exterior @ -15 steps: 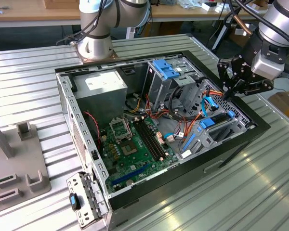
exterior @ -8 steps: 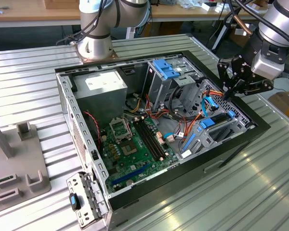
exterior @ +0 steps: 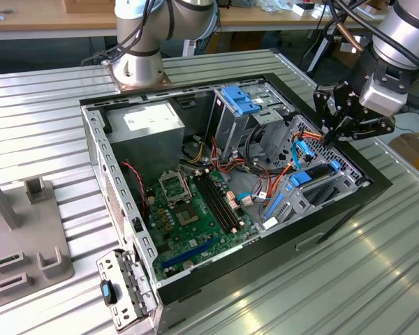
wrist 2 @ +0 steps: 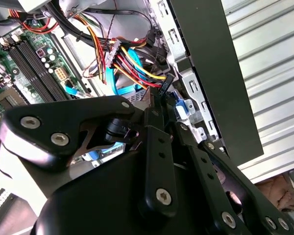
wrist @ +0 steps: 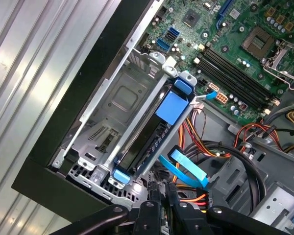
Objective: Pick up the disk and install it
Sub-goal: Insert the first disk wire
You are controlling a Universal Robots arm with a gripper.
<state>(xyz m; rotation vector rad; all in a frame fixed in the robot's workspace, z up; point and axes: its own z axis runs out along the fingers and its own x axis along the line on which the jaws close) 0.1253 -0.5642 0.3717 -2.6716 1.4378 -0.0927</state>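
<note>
My ribbed grey metal tabletop (exterior: 49, 118) carries an open black desktop computer case (exterior: 265, 262) lying on its side near the middle. My own round silver base (exterior: 138, 70) stands on it just behind the case. A grey moulded plastic fixture block (exterior: 28, 251) sits well apart toward the exterior view's left.

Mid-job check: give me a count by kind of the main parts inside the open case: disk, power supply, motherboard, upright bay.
disk: 1
power supply: 1
motherboard: 1
upright bay: 1
Total: 4
</note>
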